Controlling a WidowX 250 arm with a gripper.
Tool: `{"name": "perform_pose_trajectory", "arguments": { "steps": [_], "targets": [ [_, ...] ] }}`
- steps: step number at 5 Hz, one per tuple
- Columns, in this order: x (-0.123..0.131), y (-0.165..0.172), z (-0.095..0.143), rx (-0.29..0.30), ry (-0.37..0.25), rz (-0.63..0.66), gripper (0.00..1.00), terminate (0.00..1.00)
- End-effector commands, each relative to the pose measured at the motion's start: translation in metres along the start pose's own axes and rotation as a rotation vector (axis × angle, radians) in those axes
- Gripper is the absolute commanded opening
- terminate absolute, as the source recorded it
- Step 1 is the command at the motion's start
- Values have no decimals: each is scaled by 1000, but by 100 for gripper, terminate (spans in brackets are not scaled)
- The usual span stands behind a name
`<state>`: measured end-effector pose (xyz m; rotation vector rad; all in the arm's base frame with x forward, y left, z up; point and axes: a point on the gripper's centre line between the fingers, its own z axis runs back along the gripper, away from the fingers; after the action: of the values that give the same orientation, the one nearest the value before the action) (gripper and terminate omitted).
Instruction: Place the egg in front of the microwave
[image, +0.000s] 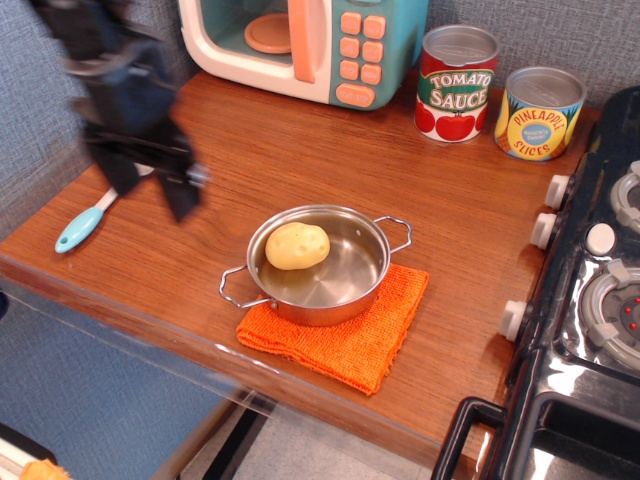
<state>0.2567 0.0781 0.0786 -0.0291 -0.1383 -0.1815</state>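
Nearest the camera, an orange cloth (345, 335) lies close to the front edge of the wooden surface (300, 150). A steel pot (318, 263) sits on the cloth, its two wire handles pointing front-left and back-right. The egg (297, 245) rests inside the pot against its left wall, pale yellow and a little lumpy.

To the left, a spoon (78, 228) with a teal handle lies on the surface, its bowl hidden behind the arm. The end effector (152, 182) hangs above that spot, dark and blurred, with two fingers (183, 190) pointing down and spread apart, nothing between them. It is left of the pot and well apart from the egg.

At the right edge stands a black toy stove (590, 300) with white knobs along its side.

Farther back, a tomato sauce tin (456, 83) and a pineapple slices tin (539, 112) stand side by side near the wall. The microwave (305, 45) sits at the back left of them, teal with a cream door frame, a salmon handle and buttons, and an orange plate inside. The wood in front of it is well apart from the egg.
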Motion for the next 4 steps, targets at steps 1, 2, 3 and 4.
{"name": "perform_pose_trajectory", "arguments": {
  "steps": [1, 2, 3, 4],
  "targets": [
    [25, -59, -7, 10, -32, -153, 100, 0],
    [32, -73, -21, 11, -11, -180, 100, 0],
    [33, -76, -34, 33, 11, -185, 100, 0],
    [36, -80, -49, 48, 30, -195, 100, 0]
  ]
}}
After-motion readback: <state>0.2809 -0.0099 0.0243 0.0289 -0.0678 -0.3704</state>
